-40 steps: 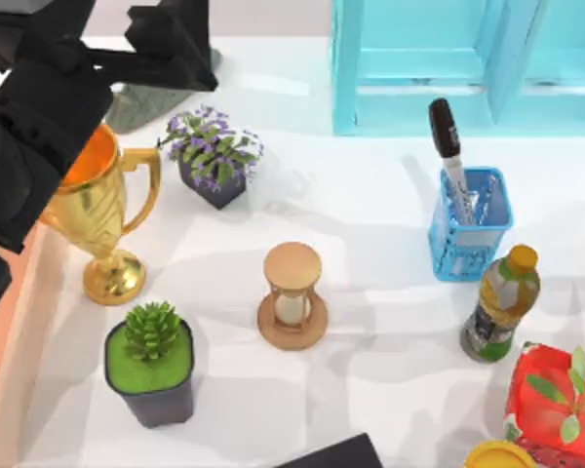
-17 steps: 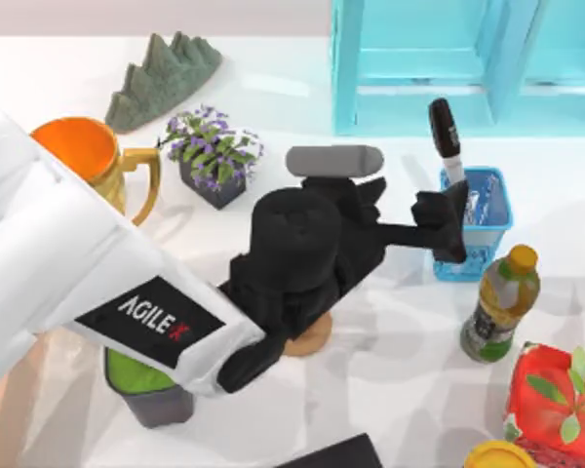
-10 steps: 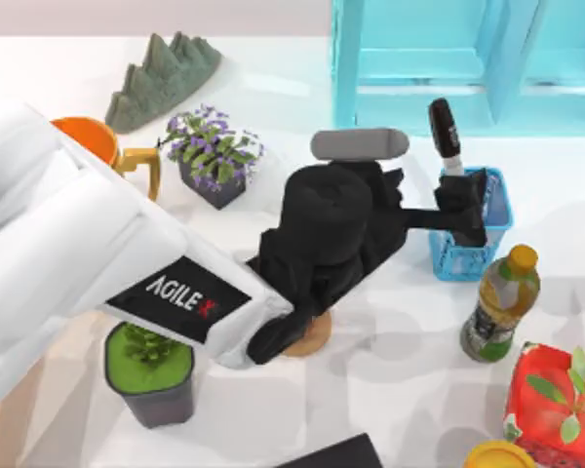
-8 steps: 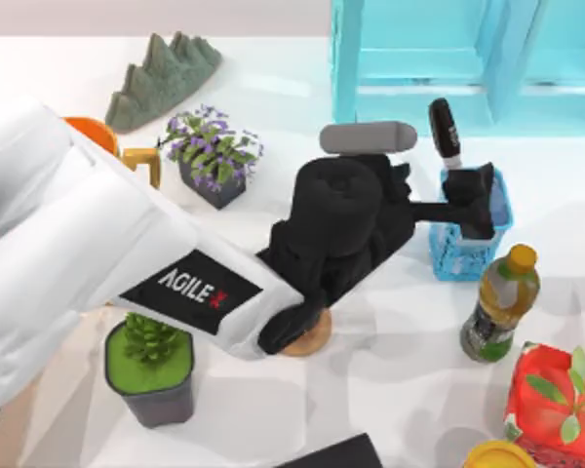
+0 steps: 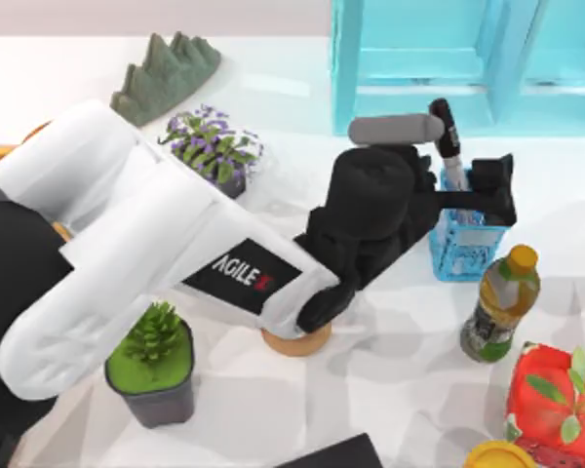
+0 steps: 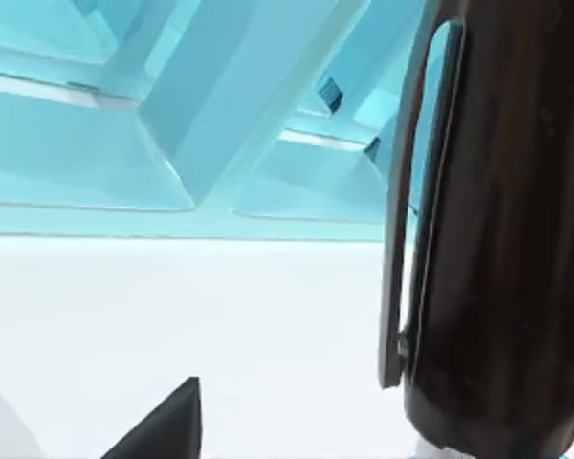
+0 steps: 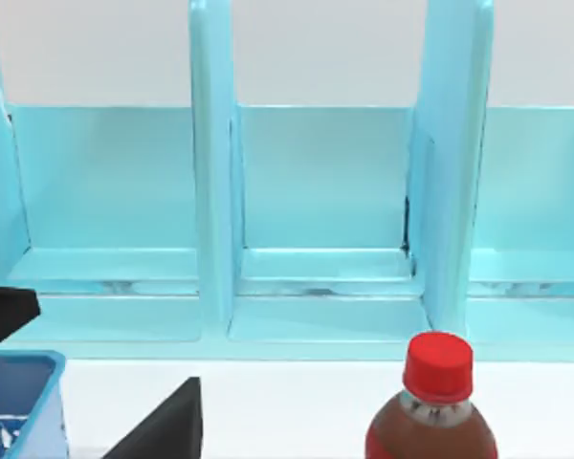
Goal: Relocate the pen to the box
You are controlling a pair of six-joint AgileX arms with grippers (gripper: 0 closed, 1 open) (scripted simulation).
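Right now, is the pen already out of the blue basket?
No: the pen stands in the blue basket, with the left gripper over it.

Top view straight down over the surface (image 5: 390,390); both wrist views low and level, facing the turquoise shelf unit (image 7: 316,191), left wrist closest.

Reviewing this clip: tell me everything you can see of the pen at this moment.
The pen is a slim marker with a thick black cap and a pale barrel. It stands nearly upright, cap up and leaning slightly, in the small blue mesh basket at the table's right side, in front of the turquoise shelf unit. The left gripper sits over the basket beside the barrel; whether it touches the pen cannot be told. In the left wrist view the glossy black cap looms close.
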